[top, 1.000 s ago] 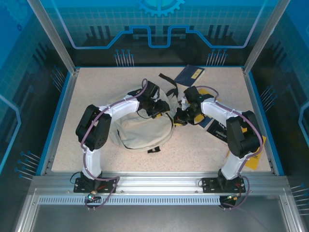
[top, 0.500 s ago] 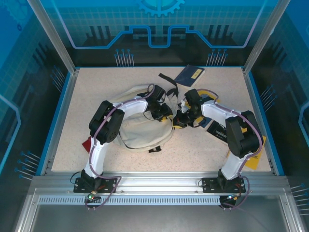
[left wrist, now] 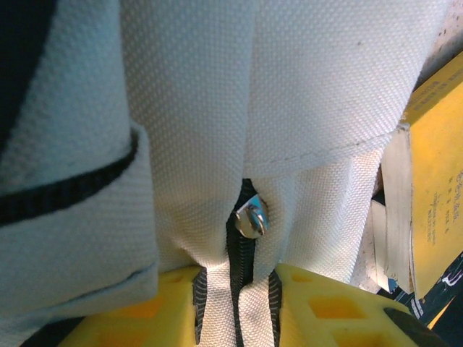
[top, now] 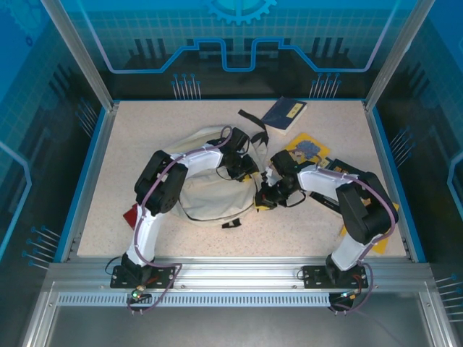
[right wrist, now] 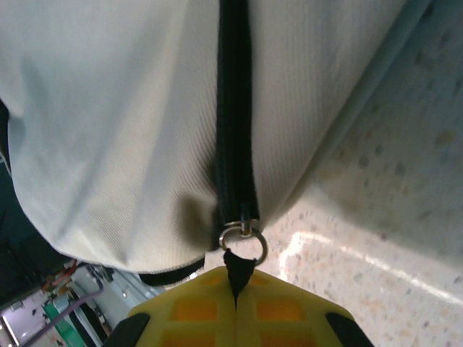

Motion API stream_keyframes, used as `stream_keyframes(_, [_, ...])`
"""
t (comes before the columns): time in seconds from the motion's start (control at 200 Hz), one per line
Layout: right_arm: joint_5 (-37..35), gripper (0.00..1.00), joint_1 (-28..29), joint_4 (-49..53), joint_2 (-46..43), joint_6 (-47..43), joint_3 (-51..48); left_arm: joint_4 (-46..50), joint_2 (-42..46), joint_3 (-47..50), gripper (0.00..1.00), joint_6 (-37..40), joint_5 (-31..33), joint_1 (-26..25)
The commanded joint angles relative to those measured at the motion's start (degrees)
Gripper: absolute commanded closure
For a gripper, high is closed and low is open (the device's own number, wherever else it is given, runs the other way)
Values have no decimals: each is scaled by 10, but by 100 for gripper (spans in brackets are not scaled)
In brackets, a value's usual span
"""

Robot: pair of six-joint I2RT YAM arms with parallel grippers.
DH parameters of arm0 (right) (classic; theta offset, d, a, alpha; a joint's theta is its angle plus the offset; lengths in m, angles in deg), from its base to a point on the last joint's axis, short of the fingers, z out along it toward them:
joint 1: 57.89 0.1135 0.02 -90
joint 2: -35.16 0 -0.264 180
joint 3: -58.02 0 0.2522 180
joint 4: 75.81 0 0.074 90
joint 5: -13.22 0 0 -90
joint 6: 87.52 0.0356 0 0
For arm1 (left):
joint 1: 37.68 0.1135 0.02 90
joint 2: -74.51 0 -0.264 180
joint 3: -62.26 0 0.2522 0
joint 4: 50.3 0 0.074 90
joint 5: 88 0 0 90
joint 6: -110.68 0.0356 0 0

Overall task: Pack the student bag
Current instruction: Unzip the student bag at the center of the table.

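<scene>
While the right tool (right wrist: 235,290) holds its zipper pull (right wrist: 239,264), the student bag (top: 210,199) slumps

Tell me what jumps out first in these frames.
The cream backpack lies slumped mid-table, both arms bent in over its right side. The right pincer pinches the black zipper pull; the left pincer clamps fabric beside the zipper. A navy book lies at the far edge, a yellow book right of the bag.
</scene>
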Motion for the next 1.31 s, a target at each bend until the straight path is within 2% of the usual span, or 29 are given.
stream_keyframes(0.0, [32, 96, 5, 35, -39, 20, -9, 11, -33, -14, 63, 20, 28, 0])
stream_keyframes(0.08, [-9, 75, -8, 61, -65, 15, 17, 26, -14, -40, 57, 48, 12, 1])
stream_keyframes(0.195, [-35, 57, -41, 72, -96, 9, 43, 48, 32, -65, 49, 80, -8, 9])
stream_keyframes(0.405, [-65, 46, -100, 60, -74, -16, 81, 66, 137, -4, 39, 94, 7, 44])
stream_keyframes(0.66, [-83, 39, -88, 86, 72, -76, 189, 96, 282, 146, 34, 116, 83, 56])
stream_keyframes(0.88, [-56, 42, -41, 79, 133, -77, 208, 95, 402, 278, 34, 85, 91, 45])
stream_keyframes(1.141, [0, 66, 15, 12, 153, -9, 186, 120, 484, 353, 38, 35, 126, -17])
stream_keyframes(1.301, [26, 75, 53, -62, 169, 68, 191, 116, 524, 396, 41, -13, 164, -77])
